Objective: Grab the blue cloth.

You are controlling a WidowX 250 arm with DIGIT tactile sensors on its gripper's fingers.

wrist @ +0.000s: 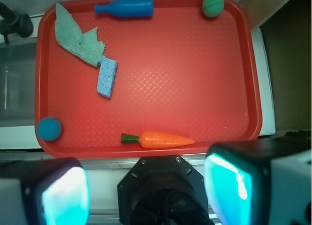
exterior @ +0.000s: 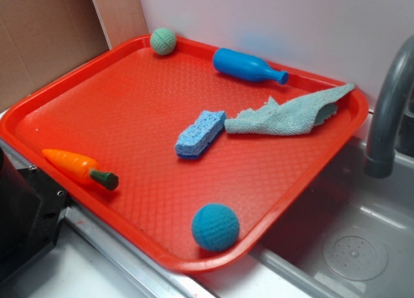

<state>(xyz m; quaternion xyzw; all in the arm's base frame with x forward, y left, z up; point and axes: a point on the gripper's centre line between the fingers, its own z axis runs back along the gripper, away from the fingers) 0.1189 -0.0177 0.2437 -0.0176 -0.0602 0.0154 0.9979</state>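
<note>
Ragged blue cloth [exterior: 289, 116] at tray [exterior: 97, 104] edge

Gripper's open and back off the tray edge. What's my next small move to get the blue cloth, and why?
Probably move toward the far corner, above the blue cloth. The gripper hangs open near the carrot, far from the cloth, whose end touches the sponge, so aim mid-cloth.

No text, label, brand, number or sign can be read on anything shown in either view
</note>
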